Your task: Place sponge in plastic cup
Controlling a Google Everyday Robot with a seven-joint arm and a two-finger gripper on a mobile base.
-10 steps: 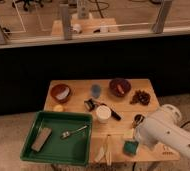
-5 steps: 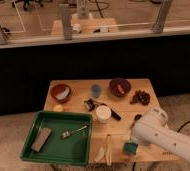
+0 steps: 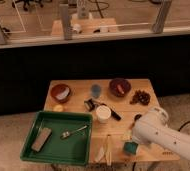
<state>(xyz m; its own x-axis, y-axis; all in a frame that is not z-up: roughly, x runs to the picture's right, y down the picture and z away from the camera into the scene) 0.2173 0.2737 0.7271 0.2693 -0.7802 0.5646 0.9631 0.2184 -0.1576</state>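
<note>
A wooden tabletop seen from above, in front of a dark counter. A white robot arm reaches in from the near right. Its tool is hidden under the arm's rounded end, above the right part of the tabletop. Its fingers stand apart and it holds nothing.

The sponge, a small teal block, lies flat near the near right edge, just beside the arm and on its near side. It is free of the tool, so the pick-up seems not yet made.

The plastic cup, blue-grey and upright, stands at the far middle, between two dark bowls, one to its left and one to its right. It is well apart from the sponge, and its open mouth faces up, ready to receive.

A wider white cup stands between sponge and plastic cup and could be mistaken for the target. A green tray at the near left holds a grey-brown block and a spoon.
</note>
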